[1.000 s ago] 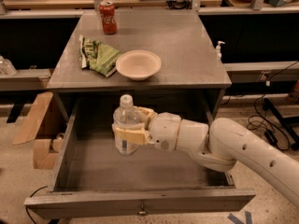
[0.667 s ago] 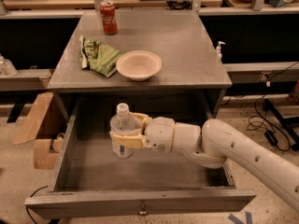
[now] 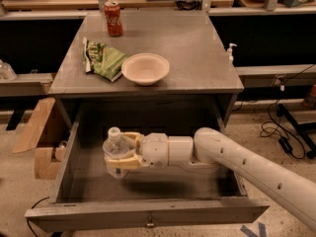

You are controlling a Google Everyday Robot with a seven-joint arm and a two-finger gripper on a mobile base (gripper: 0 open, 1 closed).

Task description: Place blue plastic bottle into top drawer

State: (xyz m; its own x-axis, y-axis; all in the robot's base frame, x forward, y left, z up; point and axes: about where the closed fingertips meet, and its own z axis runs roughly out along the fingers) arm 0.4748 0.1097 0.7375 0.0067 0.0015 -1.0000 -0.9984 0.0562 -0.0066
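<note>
Nearest me, the top drawer (image 3: pixel 148 214) stands open, with its knob at the centre of the front panel. Inside, toward the left, my tool (image 3: pixel 120 157) is clamped around the blue plastic bottle (image 3: pixel 112 144), reaching in from the right, cap up. I can't tell whether the bottle's base touches the drawer floor. Farther back, the table (image 3: pixel 197 58) carries a bowl (image 3: pixel 145 68), a green snack bag (image 3: pixel 103 59) and a red soda can (image 3: pixel 113 19).
</note>
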